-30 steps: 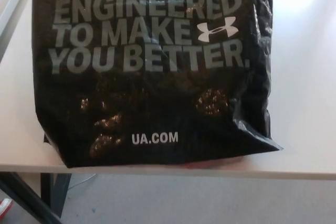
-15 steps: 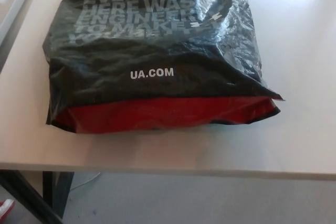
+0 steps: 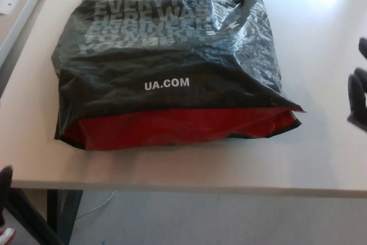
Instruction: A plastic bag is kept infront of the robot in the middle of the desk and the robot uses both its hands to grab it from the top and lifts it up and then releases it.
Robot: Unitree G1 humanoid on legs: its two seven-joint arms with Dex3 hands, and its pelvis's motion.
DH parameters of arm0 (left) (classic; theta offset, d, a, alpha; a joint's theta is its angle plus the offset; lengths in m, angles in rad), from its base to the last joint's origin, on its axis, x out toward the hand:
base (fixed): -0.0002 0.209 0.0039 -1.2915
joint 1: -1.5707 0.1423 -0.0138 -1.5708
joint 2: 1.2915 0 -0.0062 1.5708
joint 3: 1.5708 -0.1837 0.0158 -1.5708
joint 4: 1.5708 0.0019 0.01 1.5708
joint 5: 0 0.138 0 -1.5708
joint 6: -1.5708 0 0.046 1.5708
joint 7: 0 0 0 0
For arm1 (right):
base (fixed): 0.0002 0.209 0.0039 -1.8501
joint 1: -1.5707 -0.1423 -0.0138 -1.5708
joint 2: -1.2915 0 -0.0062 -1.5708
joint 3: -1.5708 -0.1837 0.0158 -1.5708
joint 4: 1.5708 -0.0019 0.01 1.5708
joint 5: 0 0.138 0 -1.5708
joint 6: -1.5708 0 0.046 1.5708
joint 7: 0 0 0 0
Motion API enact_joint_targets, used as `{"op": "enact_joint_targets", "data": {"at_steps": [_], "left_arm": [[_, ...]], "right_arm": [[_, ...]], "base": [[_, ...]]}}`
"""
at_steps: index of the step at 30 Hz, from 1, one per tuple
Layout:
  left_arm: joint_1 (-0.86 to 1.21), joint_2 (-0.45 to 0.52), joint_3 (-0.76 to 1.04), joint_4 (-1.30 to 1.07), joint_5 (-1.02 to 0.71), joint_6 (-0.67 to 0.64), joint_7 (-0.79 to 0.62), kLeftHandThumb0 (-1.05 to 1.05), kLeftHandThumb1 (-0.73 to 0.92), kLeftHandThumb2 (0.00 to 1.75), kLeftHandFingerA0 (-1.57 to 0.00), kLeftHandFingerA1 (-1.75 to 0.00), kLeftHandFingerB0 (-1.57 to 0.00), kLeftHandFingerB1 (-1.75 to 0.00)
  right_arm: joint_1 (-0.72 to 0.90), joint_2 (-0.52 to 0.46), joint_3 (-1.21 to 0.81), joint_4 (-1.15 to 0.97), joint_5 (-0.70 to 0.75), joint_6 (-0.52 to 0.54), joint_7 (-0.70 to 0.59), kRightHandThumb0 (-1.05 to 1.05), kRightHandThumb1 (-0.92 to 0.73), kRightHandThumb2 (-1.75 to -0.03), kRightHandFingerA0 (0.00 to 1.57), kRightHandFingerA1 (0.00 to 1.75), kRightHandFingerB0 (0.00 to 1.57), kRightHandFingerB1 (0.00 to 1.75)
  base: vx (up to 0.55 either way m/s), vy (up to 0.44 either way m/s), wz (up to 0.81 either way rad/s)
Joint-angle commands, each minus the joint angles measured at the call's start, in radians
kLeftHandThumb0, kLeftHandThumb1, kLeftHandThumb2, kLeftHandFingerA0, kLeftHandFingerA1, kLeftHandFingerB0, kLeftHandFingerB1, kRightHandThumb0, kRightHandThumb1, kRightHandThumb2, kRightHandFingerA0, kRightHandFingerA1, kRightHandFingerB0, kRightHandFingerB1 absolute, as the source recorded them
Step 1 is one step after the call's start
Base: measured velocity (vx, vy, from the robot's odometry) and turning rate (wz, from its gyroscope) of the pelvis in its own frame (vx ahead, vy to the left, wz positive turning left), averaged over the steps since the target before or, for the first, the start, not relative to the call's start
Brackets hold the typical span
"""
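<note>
Black bag (image 3: pixel 172 67) slumped flat on counter (image 3: pixel 321 159), red gusset showing; contents hidden. Right robot hand (image 3: pixel 358 93) beside bag, apart, empty, fingers spread. Left just in shot at left edge.

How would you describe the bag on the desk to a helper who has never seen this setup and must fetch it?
Look at the pale desk in front of the robot; in its middle lies a black plastic bag, slumped flat. It shows white "UA.COM" lettering, grey slogan text above, a cut-out handle at the far end and a red bottom panel facing the near edge. Nothing else lies on the desk.
</note>
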Motion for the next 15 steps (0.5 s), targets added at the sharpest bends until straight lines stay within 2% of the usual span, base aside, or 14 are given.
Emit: {"op": "enact_joint_targets", "data": {"at_steps": [1, 3, 5, 6, 7, 8, 9, 10, 13, 14, 15], "left_arm": [[0.665, -0.24, -0.058, -0.029, -0.337, -0.837, -0.102, -0.32, 0.61, 1.15, 0.0, -0.49, 0.0, -0.48], [0.698, -0.252, -0.094, 0.005, -0.342, -0.866, -0.102, -0.32, 0.62, 1.15, 0.0, -0.49, 0.0, -0.48], [0.718, -0.257, -0.123, 0.036, -0.348, -0.875, -0.111, -0.32, 0.62, 1.15, 0.0, -0.49, 0.0, -0.48], [0.73, -0.265, -0.132, 0.064, -0.344, -0.879, -0.114, -0.66, 0.76, 0.97, -0.08, -0.41, -0.07, -0.37], [0.725, -0.271, -0.14, 0.089, -0.342, -0.892, -0.113, -0.32, 0.64, 1.16, 0.0, -0.49, 0.0, -0.48], [0.724, -0.272, -0.142, 0.098, -0.345, -0.899, -0.114, -0.32, 0.64, 1.16, 0.0, -0.49, 0.0, -0.48], [0.701, -0.281, -0.137, 0.138, -0.336, -0.898, -0.114, -0.32, 0.63, 1.15, 0.0, -0.49, 0.0, -0.48], [0.691, -0.287, -0.131, 0.156, -0.326, -0.898, -0.111, -0.31, 0.65, 1.16, 0.0, -0.49, 0.0, -0.48], [0.708, -0.291, -0.137, 0.134, -0.35, -0.87, -0.122, -0.31, 0.64, 1.16, -0.01, -0.49, 0.0, -0.47], [0.713, -0.294, -0.135, 0.129, -0.346, -0.867, -0.116, -0.59, 0.92, 0.68, -0.18, -0.33, -0.16, -0.28], [0.713, -0.296, -0.134, 0.13, -0.345, -0.867, -0.115, -0.59, 0.91, 0.68, -0.18, -0.33, -0.17, -0.28]], "right_arm": [[0.87, 0.008, 0.081, -0.462, -0.17, -0.885, 0.097, -0.79, -0.72, -1.01, 0.0, 0.1, 0.0, 0.08], [0.915, -0.014, 0.088, -0.412, -0.179, -0.951, 0.112, -0.74, -0.65, -0.95, 0.0, 0.12, 0.0, 0.1], [0.97, -0.03, 0.073, -0.411, -0.232, -0.959, 0.094, -0.76, -0.65, -0.94, 0.0, 0.1, 0.0, 0.08], [1.017, -0.025, 0.052, -0.417, -0.306, -0.957, 0.053, -0.78, -0.64, -0.95, 0.0, 0.13, 0.0, 0.09], [1.04, -0.022, 0.046, -0.411, -0.335, -0.964, 0.035, -0.79, -0.63, -0.94, 0.0, 0.15, 0.0, 0.1], [1.051, -0.02, 0.046, -0.411, -0.347, -0.969, 0.027, -0.79, -0.63, -0.94, 0.0, 0.15, 0.0, 0.1], [1.092, -0.024, 0.041, -0.404, -0.372, -0.97, 0.017, -0.77, -0.6, -0.93, 0.0, 0.2, 0.0, 0.18], [1.119, -0.028, 0.037, -0.395, -0.388, -0.981, 0.013, -0.72, -0.52, -0.88, 0.0, 0.22, 0.0, 0.18], [1.104, -0.019, 0.037, -0.327, -0.405, -1.037, -0.01, -0.73, -0.53, -0.88, 0.0, 0.21, 0.0, 0.15], [1.095, -0.016, 0.039, -0.311, -0.413, -1.046, -0.019, -0.77, -0.55, -0.88, 0.0, 0.2, 0.0, 0.11], [1.091, -0.015, 0.041, -0.303, -0.42, -1.049, -0.025, -0.78, -0.58, -0.9, 0.0, 0.2, 0.0, 0.11]], "base": [[0.0, 0.0, 0.0], [0.0, 0.0, 0.0], [0.0, 0.0, 0.0], [0.0, 0.0, 0.0], [0.0, 0.0, 0.0], [0.0, 0.0, 0.0], [0.0, 0.0, 0.0], [0.0, 0.0, 0.0], [0.0, 0.0, 0.0], [0.0, 0.0, 0.0], [0.0, 0.0, 0.0]]}}
